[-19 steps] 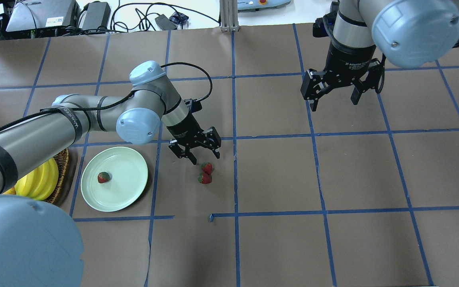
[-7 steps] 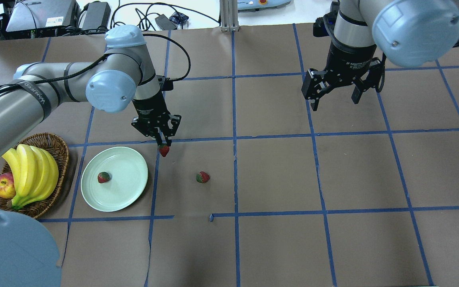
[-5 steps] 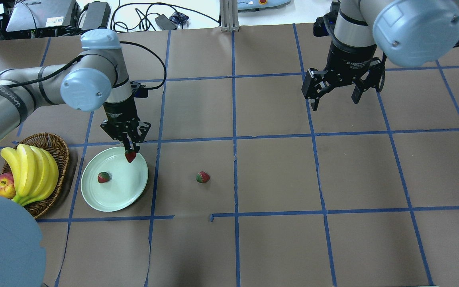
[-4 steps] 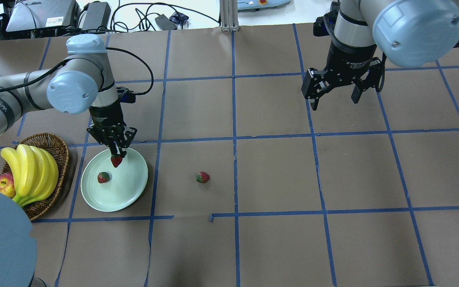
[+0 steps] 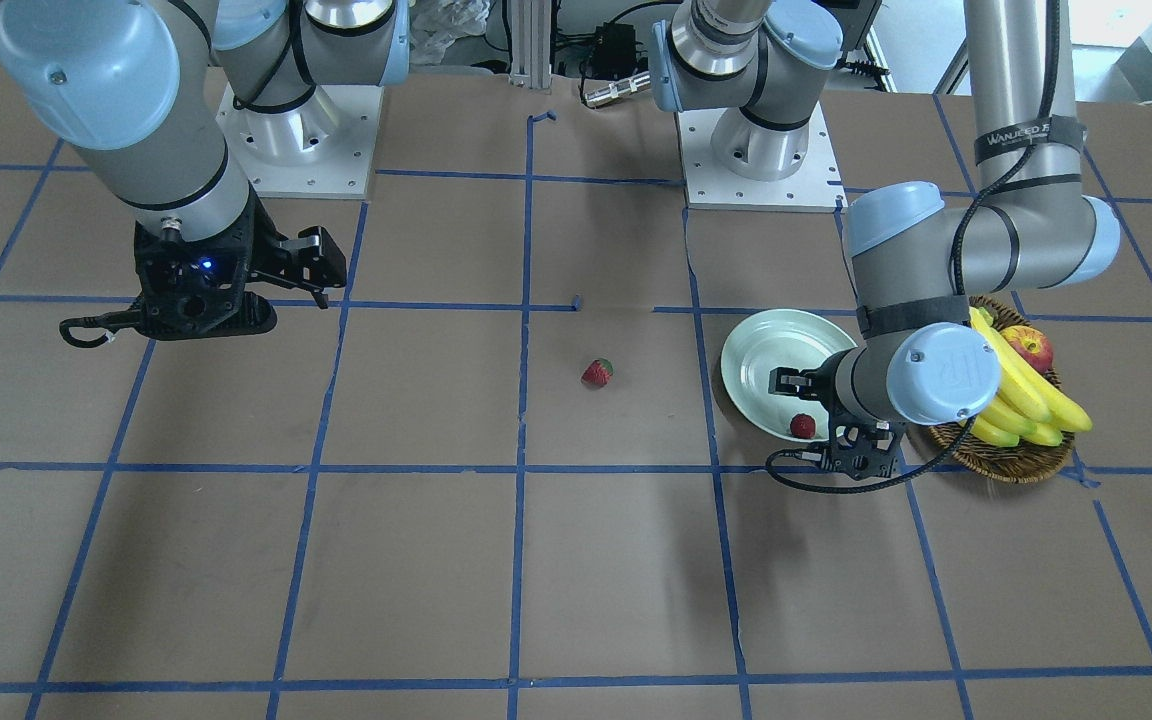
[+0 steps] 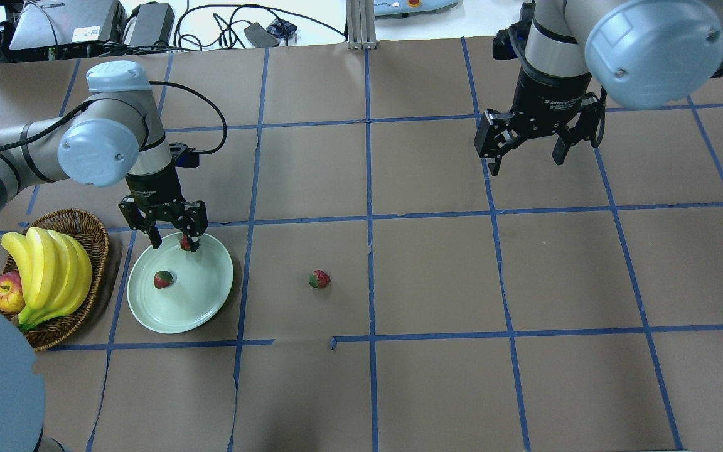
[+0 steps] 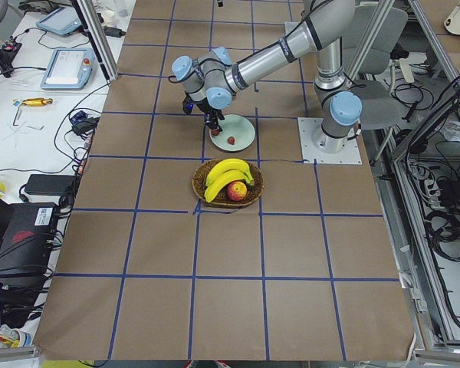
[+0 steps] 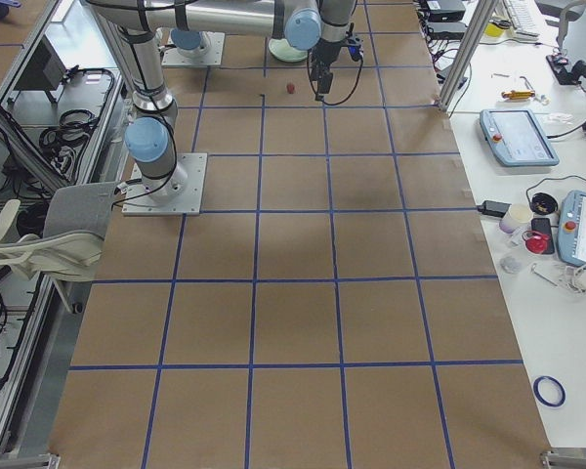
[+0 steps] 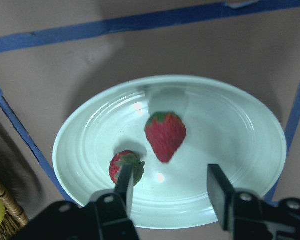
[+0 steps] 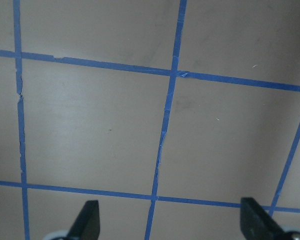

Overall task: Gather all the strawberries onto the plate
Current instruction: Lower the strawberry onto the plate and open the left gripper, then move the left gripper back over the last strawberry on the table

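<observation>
My left claw [image 6: 174, 243] is hovering over the plate [image 6: 208, 295], jaws spread wide, gripping nothing.
I am hanging over the plate's far rim, and one strawberry [image 9: 165, 136] is showing in the gap between my fingers, touching neither; I cannot tell whether it is resting on the plate's surface. A second strawberry [image 9: 124, 167] is lying on the plate, half hidden behind one fingertip. The third strawberry [image 6: 319, 279] is lying on the brown paper, well apart from this claw, toward my right claw [image 6: 526, 162], which is hovering open over bare paper, holding nothing.
</observation>
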Controlling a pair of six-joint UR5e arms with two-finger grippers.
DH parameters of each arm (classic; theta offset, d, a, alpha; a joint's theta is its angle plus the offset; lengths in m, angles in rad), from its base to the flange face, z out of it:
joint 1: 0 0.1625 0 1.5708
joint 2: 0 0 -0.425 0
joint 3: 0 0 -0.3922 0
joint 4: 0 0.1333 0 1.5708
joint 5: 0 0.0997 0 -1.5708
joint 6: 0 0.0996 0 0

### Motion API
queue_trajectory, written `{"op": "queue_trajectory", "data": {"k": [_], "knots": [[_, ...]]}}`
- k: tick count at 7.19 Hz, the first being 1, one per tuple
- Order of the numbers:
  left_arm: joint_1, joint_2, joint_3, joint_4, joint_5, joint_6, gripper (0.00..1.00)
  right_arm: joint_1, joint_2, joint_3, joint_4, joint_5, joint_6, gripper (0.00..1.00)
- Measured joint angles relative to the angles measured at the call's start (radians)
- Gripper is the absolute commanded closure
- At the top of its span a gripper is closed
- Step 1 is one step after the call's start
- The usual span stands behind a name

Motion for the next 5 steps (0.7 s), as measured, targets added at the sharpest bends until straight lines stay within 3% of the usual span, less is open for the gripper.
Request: {"op": "queue_trajectory", "data": {"k": [2, 5], "knots": [[-0.040, 0.023, 0.004, 0.002, -0.007, -0.023, 0.00, 0.001, 0.000, 0.001, 0.000, -0.001, 0.000, 0.00], [-0.175, 0.038, 0.003, 0.016, -0.096, -0.277, 0.00, 0.001, 0.000, 0.001, 0.001, -0.004, 0.000, 0.00]]}}
